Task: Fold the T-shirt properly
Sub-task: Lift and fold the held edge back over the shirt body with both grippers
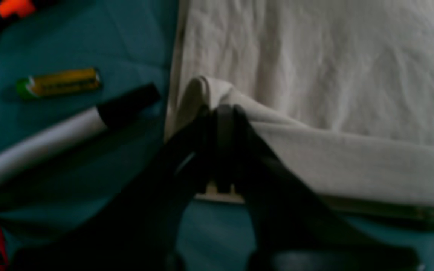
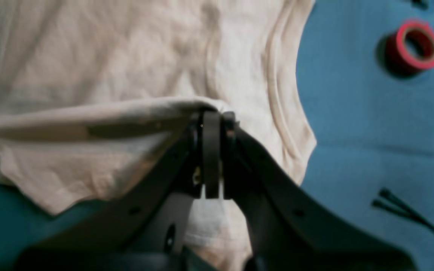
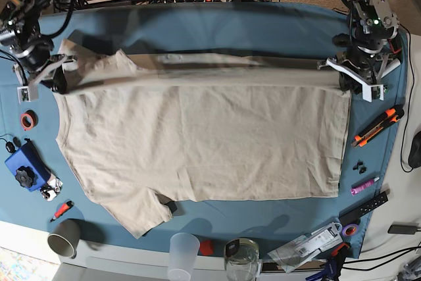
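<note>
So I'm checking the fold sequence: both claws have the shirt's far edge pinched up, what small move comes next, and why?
Probably carry the edge toward the near hem together. The left claw and right claw are shut on the plain beige cotton T-shirt, whose lifted edge hangs taut between them.

Matte black curved fingers are being shown on the left gripper point(image 1: 220, 113) and right gripper point(image 2: 213, 120); white brackets and cabling are being carried on both arms.
</note>
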Available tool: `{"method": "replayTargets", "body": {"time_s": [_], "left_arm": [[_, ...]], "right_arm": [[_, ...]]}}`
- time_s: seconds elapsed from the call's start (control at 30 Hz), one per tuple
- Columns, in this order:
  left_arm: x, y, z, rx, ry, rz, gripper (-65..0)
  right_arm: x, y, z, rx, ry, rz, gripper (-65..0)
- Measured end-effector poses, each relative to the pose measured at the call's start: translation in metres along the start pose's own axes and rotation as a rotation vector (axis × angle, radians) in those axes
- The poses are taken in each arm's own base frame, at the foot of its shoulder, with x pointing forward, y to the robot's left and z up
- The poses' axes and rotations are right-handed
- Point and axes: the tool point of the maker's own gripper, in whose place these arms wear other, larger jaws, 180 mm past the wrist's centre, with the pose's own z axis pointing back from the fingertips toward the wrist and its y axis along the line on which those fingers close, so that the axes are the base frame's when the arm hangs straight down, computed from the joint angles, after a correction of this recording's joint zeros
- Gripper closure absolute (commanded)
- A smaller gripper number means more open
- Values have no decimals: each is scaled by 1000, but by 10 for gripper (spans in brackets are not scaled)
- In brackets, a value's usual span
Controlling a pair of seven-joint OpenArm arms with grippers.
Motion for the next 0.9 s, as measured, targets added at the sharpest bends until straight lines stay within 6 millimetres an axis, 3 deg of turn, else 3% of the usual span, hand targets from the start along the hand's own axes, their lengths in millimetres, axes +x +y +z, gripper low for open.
{"method": "replayTargets", "body": {"time_s": [0.13, 0.23, 0.37, 0.5, 0.67, 0.9], "left_arm": [[8, -2, -6, -6, -16, 7, 0], [5, -5, -18, -24, 3, 6, 0], [-5, -15, -36, -62, 67, -121, 0], [12, -7, -42, -3, 33, -109, 0], [33, -14, -47, -23, -9, -118, 0], [30, -13, -65, -30, 18, -89, 0]], "right_arm": [[9, -2, -10, -15, -22, 25, 0], [2, -7, -27, 3, -3, -34, 0], [-8, -19, -43, 6, 22, -104, 0], [13, -27, -45, 0, -27, -101, 0], [33, -33, -45, -13, -72, -86, 0], [38, -38, -45, -42, -94, -62, 0]]}}
